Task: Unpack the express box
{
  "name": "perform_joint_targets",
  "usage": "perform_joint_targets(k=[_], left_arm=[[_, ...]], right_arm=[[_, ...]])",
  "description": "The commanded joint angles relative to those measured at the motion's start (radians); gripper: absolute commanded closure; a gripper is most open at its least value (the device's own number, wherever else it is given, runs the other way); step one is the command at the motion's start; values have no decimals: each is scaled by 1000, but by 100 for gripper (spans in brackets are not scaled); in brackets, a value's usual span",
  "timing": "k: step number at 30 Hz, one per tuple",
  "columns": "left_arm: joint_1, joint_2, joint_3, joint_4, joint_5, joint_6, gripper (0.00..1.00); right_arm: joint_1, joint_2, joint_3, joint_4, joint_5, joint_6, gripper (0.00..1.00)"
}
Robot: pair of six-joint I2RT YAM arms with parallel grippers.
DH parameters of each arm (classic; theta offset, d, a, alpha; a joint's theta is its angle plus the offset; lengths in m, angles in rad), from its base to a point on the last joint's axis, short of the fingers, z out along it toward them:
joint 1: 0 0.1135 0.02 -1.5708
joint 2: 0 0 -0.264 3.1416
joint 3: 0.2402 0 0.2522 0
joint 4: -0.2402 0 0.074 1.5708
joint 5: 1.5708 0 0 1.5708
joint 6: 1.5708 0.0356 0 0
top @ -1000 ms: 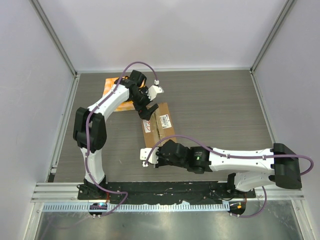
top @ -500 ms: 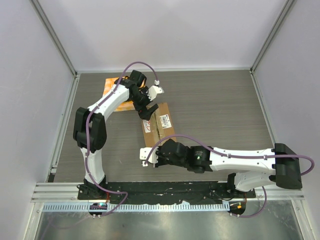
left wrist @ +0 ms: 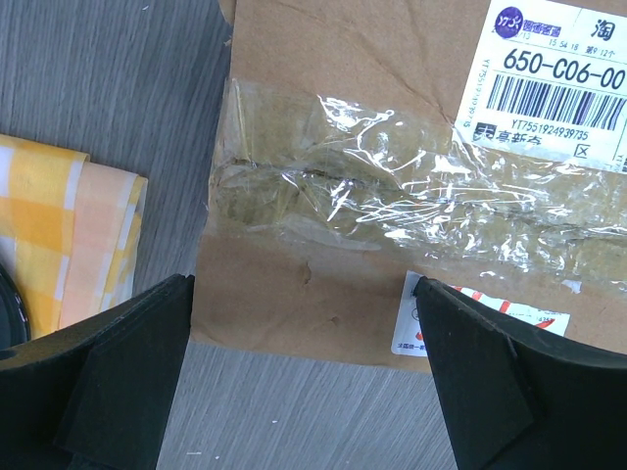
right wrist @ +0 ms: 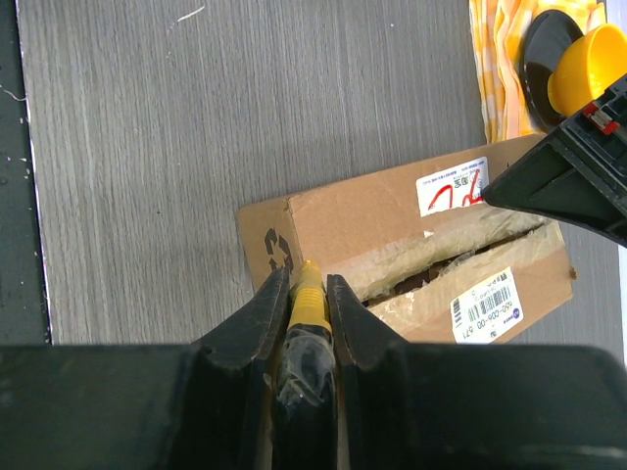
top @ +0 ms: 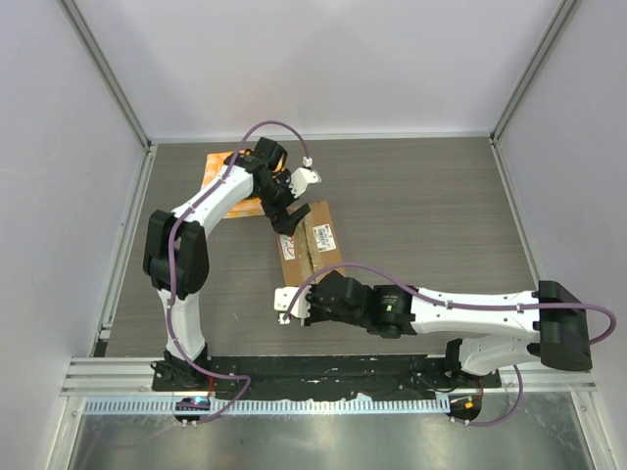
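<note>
Right wrist: right tool [right wrist: 309, 282] pinches yellow-tipped stick [right wrist: 310, 300] at express box [right wrist: 362, 211]; left tool [left wrist: 302, 294] spread.

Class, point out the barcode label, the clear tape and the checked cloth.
barcode label [left wrist: 554, 96]: left wrist view, on the printed bars.
clear tape [left wrist: 372, 186]: left wrist view, on its crinkled middle.
checked cloth [left wrist: 59, 230]: left wrist view, on its yellow-checked middle.

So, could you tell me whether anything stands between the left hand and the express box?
Nothing visible does. The open left hand hangs over the taped end of the express box; the yellow checked cloth lies off to one side.
</note>
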Motion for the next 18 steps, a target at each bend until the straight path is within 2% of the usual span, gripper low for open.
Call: perform_joint_targets(k=[1,18], left_arm=[[-14,35,-39,-74,10,14,0],[-14,24,-57,-69,8,29,0]], right_arm=[[-9,-25,-5,39,2,7,99],[-24,5,-17,-7,-10,75,99]])
